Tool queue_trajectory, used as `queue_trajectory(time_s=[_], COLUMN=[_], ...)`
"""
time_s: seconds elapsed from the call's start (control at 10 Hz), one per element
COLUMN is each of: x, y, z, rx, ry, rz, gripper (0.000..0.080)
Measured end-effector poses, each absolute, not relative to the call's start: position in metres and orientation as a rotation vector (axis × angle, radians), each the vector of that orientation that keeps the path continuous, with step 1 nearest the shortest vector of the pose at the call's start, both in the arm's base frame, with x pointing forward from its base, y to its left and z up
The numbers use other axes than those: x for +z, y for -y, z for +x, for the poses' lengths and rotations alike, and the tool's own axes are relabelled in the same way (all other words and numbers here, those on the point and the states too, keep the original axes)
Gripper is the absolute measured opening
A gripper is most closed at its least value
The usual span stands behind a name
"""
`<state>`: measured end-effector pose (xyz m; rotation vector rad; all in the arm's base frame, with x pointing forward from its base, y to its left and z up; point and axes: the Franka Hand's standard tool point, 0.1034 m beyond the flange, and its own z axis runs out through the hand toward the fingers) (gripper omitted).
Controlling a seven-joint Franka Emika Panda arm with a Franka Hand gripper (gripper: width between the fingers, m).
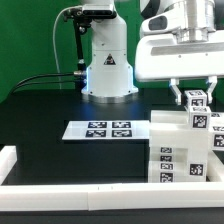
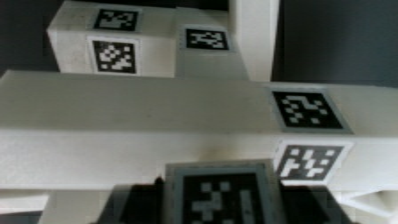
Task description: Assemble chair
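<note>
Closed on a tagged chair part (image 1: 196, 99), gripper (image 1: 193, 100) hanging tilted above the stacked chair panels (image 1: 185, 150), long axis of part upright, seat directly below.

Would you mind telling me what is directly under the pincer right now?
The pincer is shut on a small tagged chair piece above the stacked chair parts. The joint beneath that piece is hidden.
</note>
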<state>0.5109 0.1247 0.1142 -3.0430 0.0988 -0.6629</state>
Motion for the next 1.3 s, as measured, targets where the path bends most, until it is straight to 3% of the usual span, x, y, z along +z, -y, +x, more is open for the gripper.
queue_trajectory(time_s=[0.6, 0.7, 0.8, 1.1, 1.3], x=[0.114, 0.114, 0.114, 0.114, 0.128], y=[-0.124, -0.124, -0.124, -0.124, -0.129], z=[0.512, 0.512, 0.512, 0.512, 0.516], rx=[-0.676, -0.676, -0.676, -0.661, -0.571], ry=[-0.085, -0.083, -0.080, -0.074, -0.091], rz=[-3.043, -3.043, -3.044, -3.050, -3.054], gripper=[0.0281, 0.0461, 0.0580, 0.0645, 0.0649])
